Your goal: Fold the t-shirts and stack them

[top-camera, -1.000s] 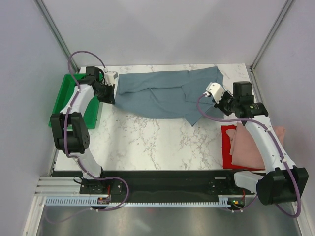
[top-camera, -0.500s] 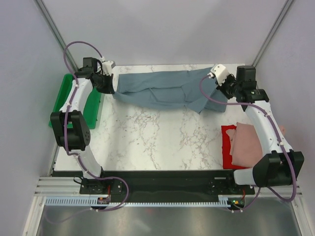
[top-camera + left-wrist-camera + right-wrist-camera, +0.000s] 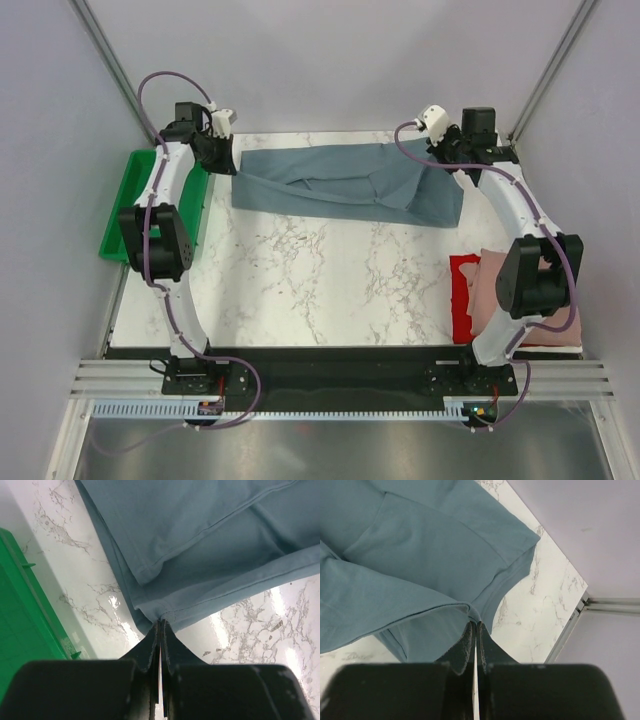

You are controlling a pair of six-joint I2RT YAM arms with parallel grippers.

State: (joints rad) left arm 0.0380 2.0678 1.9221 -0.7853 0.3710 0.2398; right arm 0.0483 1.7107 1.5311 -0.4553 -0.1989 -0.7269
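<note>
The slate blue-grey t-shirt [image 3: 340, 185] lies stretched in a long folded band along the back of the marble table [image 3: 320, 290]. My left gripper [image 3: 228, 165] is shut on its left end; in the left wrist view the fingertips [image 3: 161, 622] pinch a layered hem of the shirt [image 3: 200, 540]. My right gripper [image 3: 452, 165] is shut on its right end, and the right wrist view shows the tips [image 3: 475, 624] clamping a folded edge of the shirt [image 3: 410, 565] well above the table. A dusty pink t-shirt [image 3: 484, 285] lies folded on a red t-shirt [image 3: 462, 300] at the near right, partly hidden by my right arm.
A green plastic tray [image 3: 125, 210] sits on the table's left edge, close to my left arm, and shows in the left wrist view [image 3: 25, 625]. The enclosure's walls and corner posts [image 3: 545, 70] stand close behind both grippers.
Both grippers have moved toward the back of the table, carrying the blue-grey shirt's held edge back. The shirt now lies tauter and straighter between them.
</note>
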